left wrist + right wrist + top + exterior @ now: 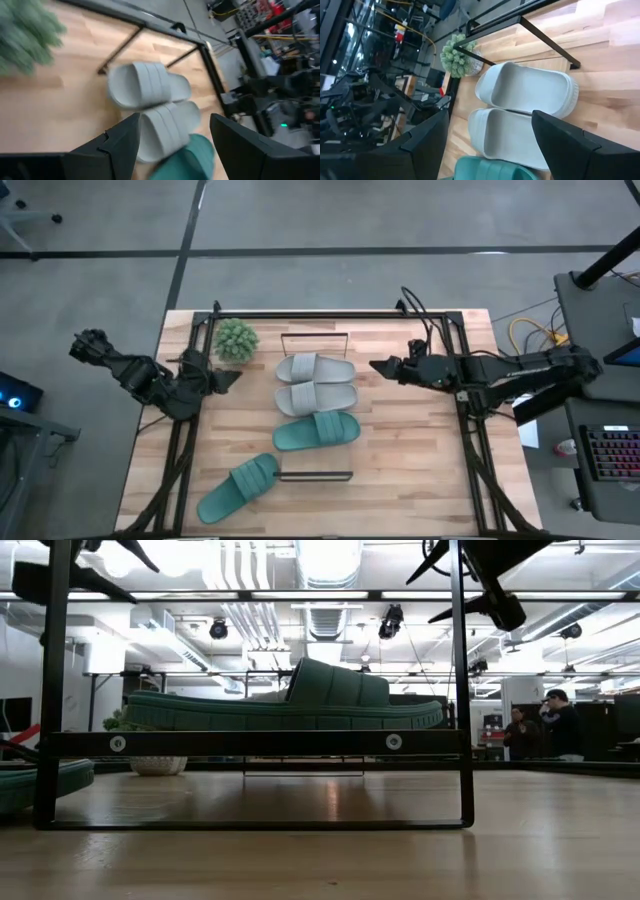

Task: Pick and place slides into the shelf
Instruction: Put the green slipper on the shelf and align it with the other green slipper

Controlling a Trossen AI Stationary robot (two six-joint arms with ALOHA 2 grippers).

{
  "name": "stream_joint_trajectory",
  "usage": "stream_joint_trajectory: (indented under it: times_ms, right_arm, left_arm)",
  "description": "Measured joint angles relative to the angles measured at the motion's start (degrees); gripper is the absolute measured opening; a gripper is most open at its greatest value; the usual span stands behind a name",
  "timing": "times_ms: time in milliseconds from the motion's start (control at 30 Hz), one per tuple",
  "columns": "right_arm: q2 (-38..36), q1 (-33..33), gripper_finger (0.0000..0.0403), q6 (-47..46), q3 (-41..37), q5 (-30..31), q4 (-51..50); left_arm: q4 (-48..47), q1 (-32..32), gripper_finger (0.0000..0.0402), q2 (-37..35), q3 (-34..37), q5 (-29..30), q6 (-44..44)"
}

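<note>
**Three slides on the shelf, one left on the table**

Your wooden table [400,470] carries the shelf [316,405] mid-surface, with two grey slides [315,383] and one teal slide [317,432] on it. The other teal slide [238,488] lies near the front-left corner. The left gripper [228,378] and right gripper [383,367] hover released at either side.

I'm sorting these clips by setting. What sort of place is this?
Probably a robotics lab or workshop. Exposed ceiling ducts run above the open hall, a keyboard sits on a desk beside the table, and people stand in the background.
</note>
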State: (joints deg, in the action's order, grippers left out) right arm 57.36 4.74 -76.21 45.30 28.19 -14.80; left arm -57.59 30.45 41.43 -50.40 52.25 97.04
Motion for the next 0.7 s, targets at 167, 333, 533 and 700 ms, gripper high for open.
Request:
stream_joint_trajectory:
  times_ms: [167,333,533,700]
  right_arm:
    - [0.04,-1.76,0.0276,1.50,0.00,-1.82,0.49]
    - [0.04,-1.80,0.0276,1.93,0.00,-2.27,0.47]
    - [0.03,-1.80,0.0277,2.37,0.00,-2.96,0.45]
    - [0.06,-2.07,0.0274,2.77,0.00,-2.92,0.45]
  left_arm:
    - [7.06,3.32,0.0224,0.69,4.31,-0.09,5.60]
    - [7.10,8.81,0.0224,2.49,6.18,0.21,14.09]
    - [7.03,15.84,0.0224,5.47,7.47,-0.76,21.92]
    - [7.59,21.99,0.0224,8.07,8.44,-2.69,27.95]
